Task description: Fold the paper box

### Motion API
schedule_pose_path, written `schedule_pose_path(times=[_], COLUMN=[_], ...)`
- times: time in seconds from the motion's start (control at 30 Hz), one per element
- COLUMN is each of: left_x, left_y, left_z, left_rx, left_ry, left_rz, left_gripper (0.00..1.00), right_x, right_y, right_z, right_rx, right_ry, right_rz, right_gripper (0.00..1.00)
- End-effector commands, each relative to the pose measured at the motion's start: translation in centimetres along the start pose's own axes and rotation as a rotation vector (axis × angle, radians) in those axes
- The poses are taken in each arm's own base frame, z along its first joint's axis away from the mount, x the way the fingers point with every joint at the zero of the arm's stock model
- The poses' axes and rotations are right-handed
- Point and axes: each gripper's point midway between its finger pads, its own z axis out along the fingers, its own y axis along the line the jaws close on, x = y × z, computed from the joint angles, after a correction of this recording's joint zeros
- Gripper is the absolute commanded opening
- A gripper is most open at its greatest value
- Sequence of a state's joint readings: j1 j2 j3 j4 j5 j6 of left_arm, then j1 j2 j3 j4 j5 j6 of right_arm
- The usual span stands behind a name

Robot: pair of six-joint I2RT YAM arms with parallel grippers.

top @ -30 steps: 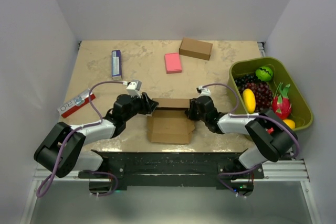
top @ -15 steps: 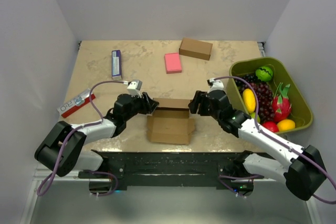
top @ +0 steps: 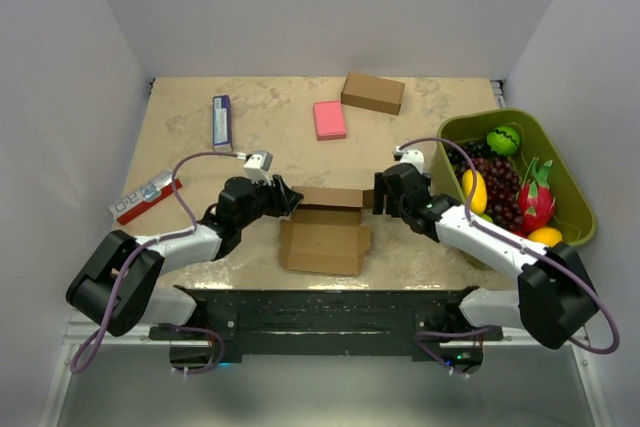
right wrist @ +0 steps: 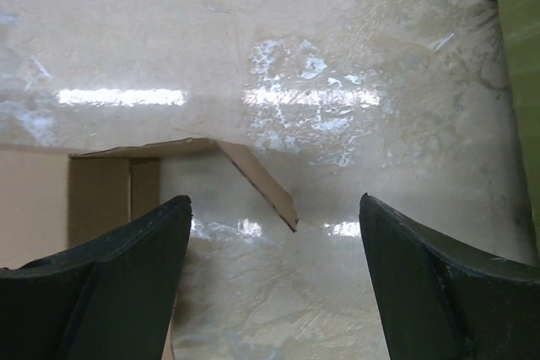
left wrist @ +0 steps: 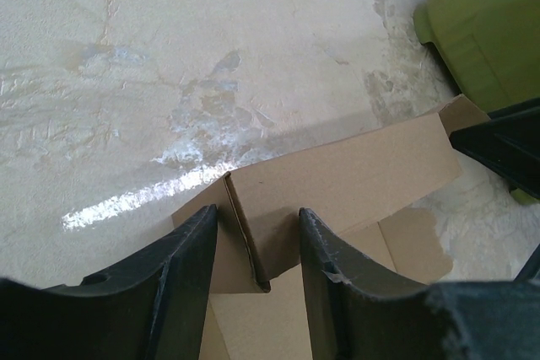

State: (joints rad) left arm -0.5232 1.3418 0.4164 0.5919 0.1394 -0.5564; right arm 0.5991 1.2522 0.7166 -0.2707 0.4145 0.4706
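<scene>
The paper box (top: pixel 322 245) lies part-folded at the near centre of the table, its back panel standing up. My left gripper (top: pixel 287 199) is part open around the left end of that panel. In the left wrist view the folded corner of the box (left wrist: pixel 354 179) sits between the two fingers (left wrist: pixel 190 263). My right gripper (top: pixel 380 195) hovers just off the box's right end, open and holding nothing. In the right wrist view its fingertips (right wrist: pixel 179 212) stand wide apart, with a loose flap of the box (right wrist: pixel 257 174) ahead of them over the bare table.
A green bin (top: pixel 452 132) of toy fruit stands at the right, close to the right arm. A ready-made brown box (top: pixel 373 92) and a pink block (top: pixel 329 119) lie at the back. A blue-and-white pack (top: pixel 222 122) and a red-and-white packet (top: pixel 147 197) lie at the left.
My right gripper has opened, let go of the box's right end and drawn back a little to the right. The left gripper and the box have stayed put.
</scene>
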Motion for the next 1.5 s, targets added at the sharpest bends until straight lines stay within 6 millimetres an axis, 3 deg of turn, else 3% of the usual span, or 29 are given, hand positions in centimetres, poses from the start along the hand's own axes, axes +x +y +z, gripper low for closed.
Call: schedule_pose_path(times=[0.0,0.1,0.23,0.37,0.47,0.5,0.83,1.13,1.23,1.33,1.4,1.47], left_x=[-0.3,-0.3,-0.4,-0.4,-0.1,0.0,0.4,0.5,0.5,0.2,0.0,-0.2], left_y=[0.1,0.1,0.1,0.4,0.6,0.6,0.5,-0.3,-0.2,0.2,0.3,0.3], left_z=[0.2,0.2,0.3,0.5,0.5,0.5,0.7,1.2,1.3,1.1,1.0,1.0], left_rx=[-0.010,-0.010,-0.013,-0.029,-0.035,-0.036,-0.052,-0.038,-0.044,-0.068,-0.079,-0.079], left_ry=[0.011,0.013,0.013,0.022,0.030,0.032,0.047,0.050,0.052,0.049,0.044,0.042], left_rz=[0.033,0.034,0.035,0.040,0.044,0.046,0.072,0.078,0.075,0.092,0.102,0.108], left_gripper=[0.48,0.47,0.48,0.47,0.45,0.45,0.43,0.43,0.43,0.43,0.43,0.42], right_x=[-3.0,-3.4,-2.6,-2.5,-3.0,-2.9,-2.5,-1.8,-1.3,-1.5,-2.6,-3.1], right_y=[-0.1,0.8,2.1,3.6,4.6,5.1,8.3,9.7,9.8,8.7,7.2,6.0], right_z=[0.4,0.9,1.6,0.8,0.2,0.0,-1.1,-1.1,-0.9,-1.1,-1.5,-1.9], right_rx=[0.035,-0.007,-0.070,-0.154,-0.196,-0.226,-0.376,-0.433,-0.438,-0.386,-0.313,-0.264], right_ry=[-0.075,-0.085,-0.036,0.001,0.016,0.031,0.139,0.158,0.170,0.154,0.102,0.068], right_rz=[-0.013,-0.025,-0.063,-0.066,-0.069,-0.071,-0.083,-0.064,-0.051,-0.047,-0.038,-0.034], right_gripper=[0.84,0.81,0.55,0.22,0.08,0.07,0.02,0.03,0.08,0.36,0.56,0.61])
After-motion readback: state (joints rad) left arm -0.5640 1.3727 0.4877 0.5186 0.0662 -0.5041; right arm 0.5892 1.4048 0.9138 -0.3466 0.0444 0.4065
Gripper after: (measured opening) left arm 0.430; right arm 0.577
